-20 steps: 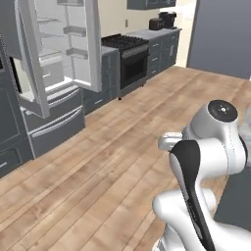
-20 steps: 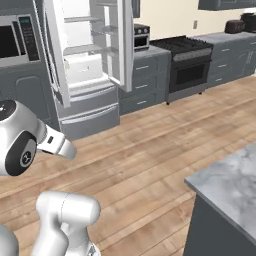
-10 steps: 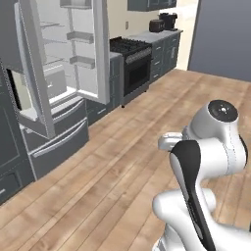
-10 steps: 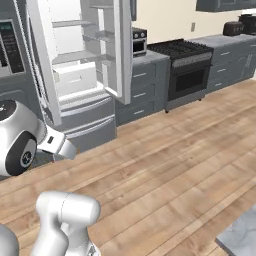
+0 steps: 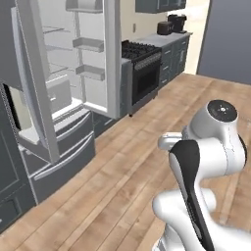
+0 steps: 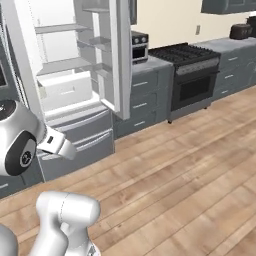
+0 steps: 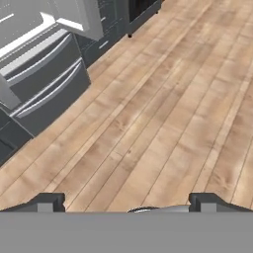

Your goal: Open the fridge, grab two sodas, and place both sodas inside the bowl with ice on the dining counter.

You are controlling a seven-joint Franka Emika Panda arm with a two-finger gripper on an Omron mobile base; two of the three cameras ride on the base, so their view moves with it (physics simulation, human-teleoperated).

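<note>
In the left base view the fridge (image 5: 63, 93) is standing at the upper left with both doors swung wide, its white shelves bare as far as can be seen, and no sodas are showing. The stove (image 5: 142, 66) is sitting right of it, the arm (image 5: 206, 162) is folding up at the lower right. The opening step looks done; the fetching of a can seems to be in hand, and the next move is calling for a closer approach and a reach onto a shelf.

The right base view is adding a small oven (image 6: 139, 45) on the counter beside the fridge (image 6: 75, 80), and the drawers below.

In the hand view the gripper (image 7: 126, 203) is pointing down at the wooden floor (image 7: 163, 123), fingertips (image 7: 47, 203) spread wide apart and gripping nothing, the fridge drawers (image 7: 44, 74) at upper left.
</note>
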